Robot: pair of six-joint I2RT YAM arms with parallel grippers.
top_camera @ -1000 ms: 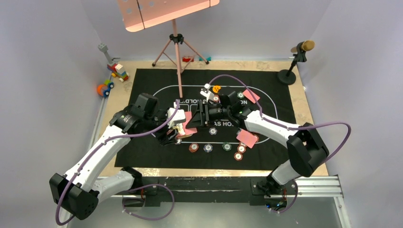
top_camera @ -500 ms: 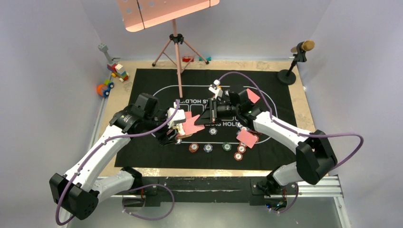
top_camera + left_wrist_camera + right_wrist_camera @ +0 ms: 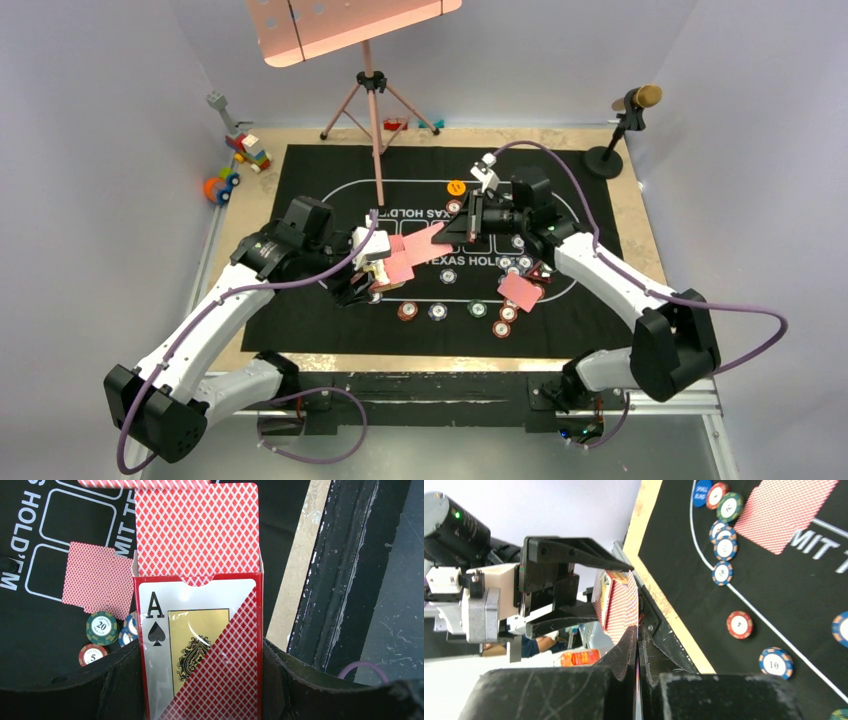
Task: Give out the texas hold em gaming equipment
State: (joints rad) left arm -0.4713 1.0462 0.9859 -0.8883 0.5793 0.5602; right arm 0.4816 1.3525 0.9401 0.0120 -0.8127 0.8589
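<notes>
A: You're partway through, as I judge it. A row of poker chips (image 3: 437, 311) lies on the black mat (image 3: 300, 180) toward the near edge of the bench (image 3: 560, 135). An orange button disc (image 3: 456, 186) sits nearer the far edge. Two overlapping dealt cards lie face down at the right end of the row, with more chips just beside them.

B: Agreed, but you've plenty left, I'd say. The card box (image 3: 200, 645) is out and open, and I can't tell how many seats have their cards.

A: Now the grip. Your left pincer (image 3: 368, 275) is clamped on the box, one jaw on each side, flap up. It's held above the mat, left of its centre.

B: Right of it, a card (image 3: 425, 240) bridges the gap. One end is out past the box mouth; the other is pinched flat in your right pincer (image 3: 637, 640), which is fully closed on the card's edge. As far as I can see, the card is clear of the box. It runs between both pincers, over the middle of the mat.
</notes>
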